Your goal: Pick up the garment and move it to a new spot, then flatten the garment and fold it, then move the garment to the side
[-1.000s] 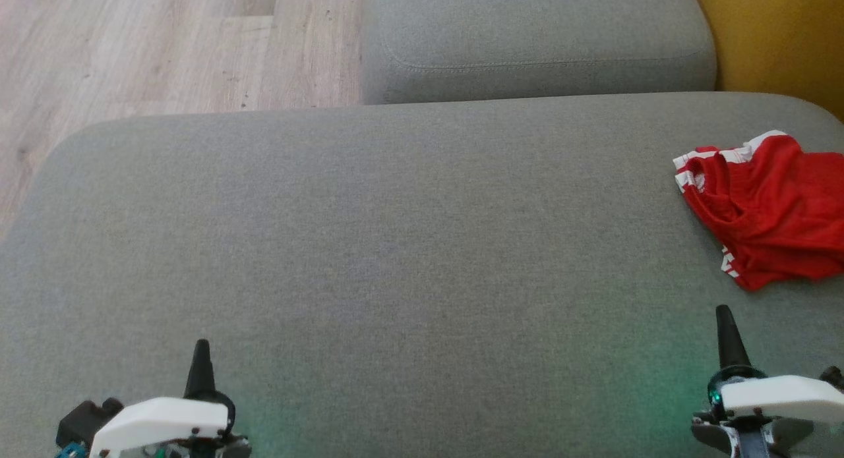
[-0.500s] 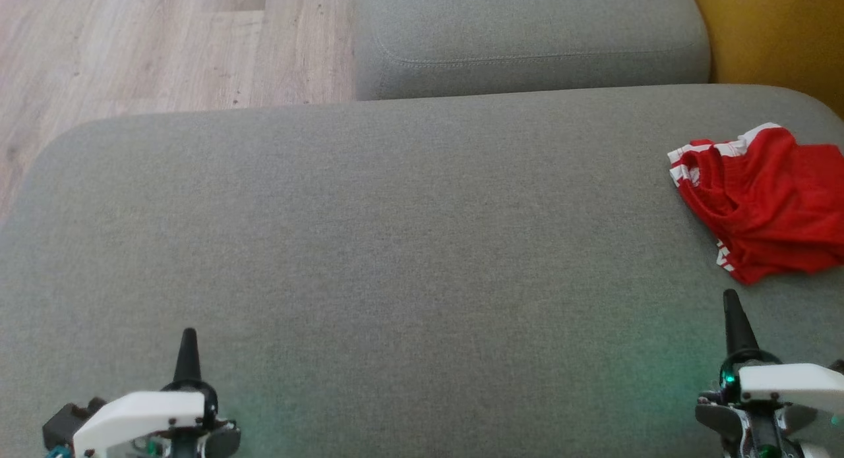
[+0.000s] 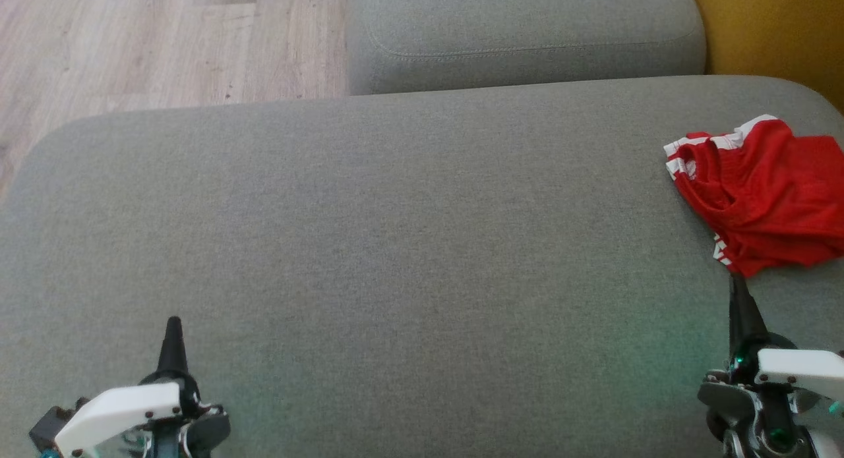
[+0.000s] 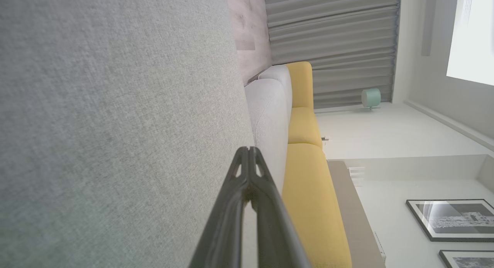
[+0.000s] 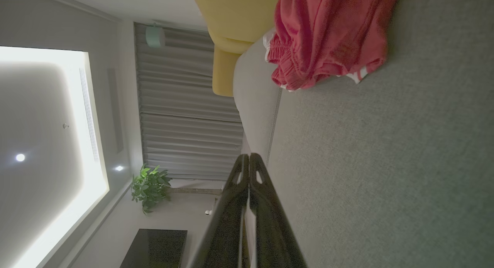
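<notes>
Lying crumpled at the right edge of the grey fabric sofa cushion (image 3: 395,247), the red fabric garment with white trim (image 3: 758,194) is seen. The left claw (image 3: 173,326) and the right claw (image 3: 736,285) are closed and empty, the right one near the garment.

Large grey cushion (image 3: 395,234): woven fabric, rounded corners, flat top.

Touching its far edge: a second grey cushion (image 3: 521,36) with a stitched seam.

Past its far left corner: pale wood-plank floor (image 3: 132,43).

Past its far right corner: yellow upholstery (image 3: 771,29).

Well beyond the large grey cushion, at the room's edge:
- pleated grey curtain (image 4: 332,48)
- small mint-green round object (image 4: 370,97), type unclear
- framed pictures (image 4: 451,219) on a white wall
- potted green plant (image 5: 148,187)
- lit ceiling panel (image 5: 46,125)
</notes>
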